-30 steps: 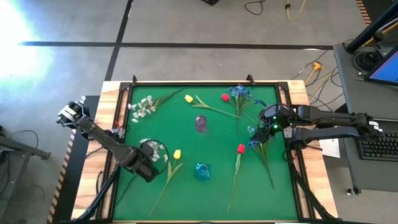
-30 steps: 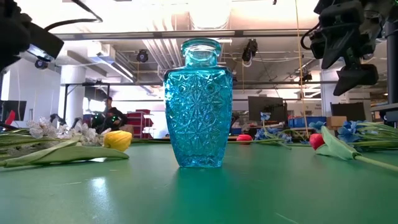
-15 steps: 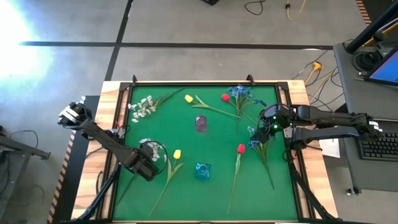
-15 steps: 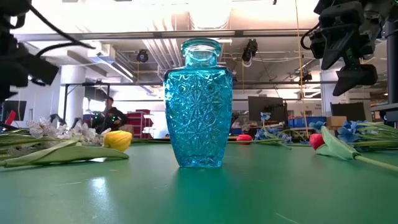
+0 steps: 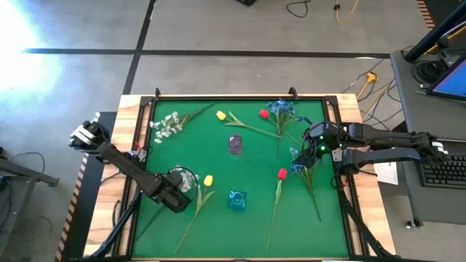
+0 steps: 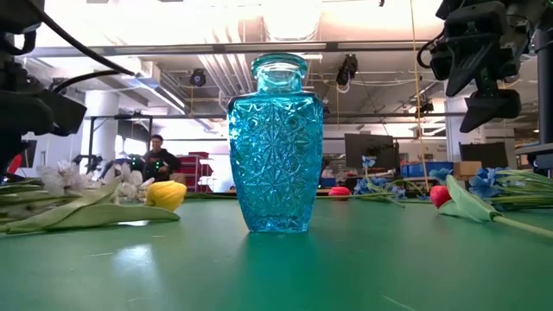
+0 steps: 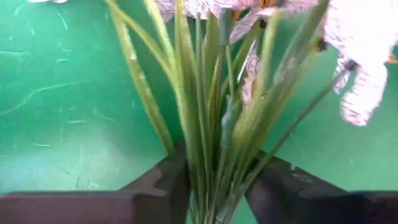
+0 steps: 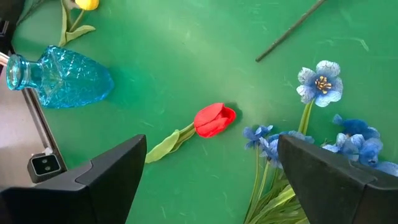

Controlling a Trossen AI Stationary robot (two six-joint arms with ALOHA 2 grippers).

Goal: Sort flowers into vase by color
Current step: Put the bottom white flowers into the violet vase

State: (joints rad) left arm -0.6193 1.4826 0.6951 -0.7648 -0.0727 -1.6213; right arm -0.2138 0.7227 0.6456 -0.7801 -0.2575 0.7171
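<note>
A spray of tiny white blossoms (image 5: 186, 177) lies near the table's left side. My left gripper (image 5: 177, 193) stands over its green stems (image 7: 214, 143), pointing down and shut on them. A yellow tulip (image 5: 207, 180) lies just to its right, beside the blue glass vase (image 5: 237, 199). A small purple vase (image 5: 235, 144) stands at mid-table. A red tulip (image 8: 214, 119) and blue blooms (image 8: 320, 81) lie below my right gripper (image 5: 309, 151), which hangs open above the table's right side, touching nothing. My left gripper pinches the white spray's bundle of green stems and narrow leaves (image 7: 217, 171) between its two fingers (image 7: 165, 183), a little below the blossoms. The fingers come from above, pointing down, and lie across the stems. The spray rests on the green table.
Along the far edge lie another white spray (image 5: 166, 126), a yellow tulip (image 5: 220, 115), a red tulip (image 5: 263, 113) and blue blooms (image 5: 280, 108). Long stems (image 5: 275, 207) run toward the near edge. A raised black rim (image 5: 131, 145) bounds the green mat.
My left gripper has come down onto the white spray beside the yellow tulip, and the blossoms have shifted a little under it. My right gripper has kept still.
</note>
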